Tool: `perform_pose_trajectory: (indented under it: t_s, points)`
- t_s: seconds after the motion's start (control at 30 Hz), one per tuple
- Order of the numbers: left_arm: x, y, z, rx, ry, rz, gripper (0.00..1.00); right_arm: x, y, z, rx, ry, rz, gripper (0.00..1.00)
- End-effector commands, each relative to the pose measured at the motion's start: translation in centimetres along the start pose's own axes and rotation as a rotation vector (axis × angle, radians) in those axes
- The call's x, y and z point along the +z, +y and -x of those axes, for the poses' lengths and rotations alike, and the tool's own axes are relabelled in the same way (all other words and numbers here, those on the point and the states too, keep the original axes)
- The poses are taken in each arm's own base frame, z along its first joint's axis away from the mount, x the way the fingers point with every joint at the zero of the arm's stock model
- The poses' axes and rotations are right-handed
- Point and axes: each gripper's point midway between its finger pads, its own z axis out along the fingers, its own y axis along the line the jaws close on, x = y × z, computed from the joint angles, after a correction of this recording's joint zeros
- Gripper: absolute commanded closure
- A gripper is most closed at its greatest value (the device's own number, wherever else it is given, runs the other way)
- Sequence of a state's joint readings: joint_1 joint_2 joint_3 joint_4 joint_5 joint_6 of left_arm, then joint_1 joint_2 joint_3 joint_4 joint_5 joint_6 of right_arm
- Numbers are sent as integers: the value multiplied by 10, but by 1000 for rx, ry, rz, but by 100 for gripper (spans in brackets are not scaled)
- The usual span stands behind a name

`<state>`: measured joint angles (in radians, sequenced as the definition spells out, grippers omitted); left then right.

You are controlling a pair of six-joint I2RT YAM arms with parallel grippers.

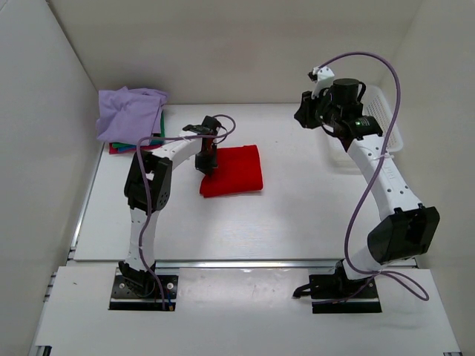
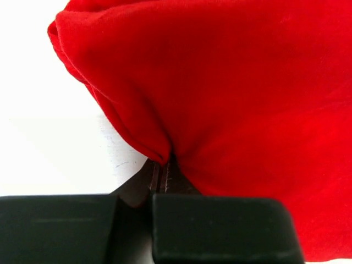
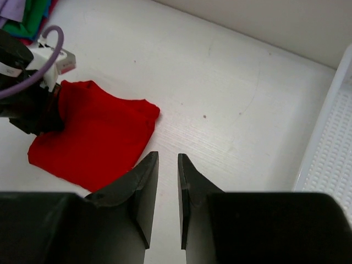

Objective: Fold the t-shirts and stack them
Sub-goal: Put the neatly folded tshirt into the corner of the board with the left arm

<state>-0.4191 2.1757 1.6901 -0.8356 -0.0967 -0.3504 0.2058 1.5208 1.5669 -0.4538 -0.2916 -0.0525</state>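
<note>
Left gripper point(image 2: 163, 168) is clamped on the red t-shirt's point(image 1: 236, 170) left edge; right gripper point(image 3: 168, 159), jaws slightly apart and empty, hangs well right of it.

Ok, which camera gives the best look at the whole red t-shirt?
The top view: the folded red t-shirt shows whole, only its left edge under the left claw. The right wrist shows most of it; the left wrist only the pinched fold.

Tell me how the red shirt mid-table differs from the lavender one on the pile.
The red shirt lies alone, flat on the table; the lavender shirt tops a stack. The left end effector pinches the red shirt's edge; nothing touches the lavender one. Both are soft cloth.
</note>
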Motion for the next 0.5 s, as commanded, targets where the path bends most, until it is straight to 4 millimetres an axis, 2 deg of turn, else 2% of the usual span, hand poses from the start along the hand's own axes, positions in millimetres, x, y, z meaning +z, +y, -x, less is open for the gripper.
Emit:
perform_pose_trajectory:
  t_s: [0.0,0.07,0.13,0.17,0.27,0.3,0.47]
  points:
    - [4,15,-29,31,118,42,100,-16,3,22,-12,-96,14,82]
    - [-8,18,-21,35,102,32,100,-18,2,14,7,-89,18,82]
    - [-26,22,-5,32,59,29,100,-22,-2,11,20,-94,16,82]
    - [-31,25,-3,42,60,40,100,-23,-2,10,25,-93,22,82]
    - [-61,26,27,62,-11,62,100,-26,-1,9,32,-97,28,82]
    - [-62,29,27,66,-3,81,100,-26,0,10,31,-96,26,82]
    - [-99,37,83,49,-137,96,100,-28,6,10,30,-99,48,82]
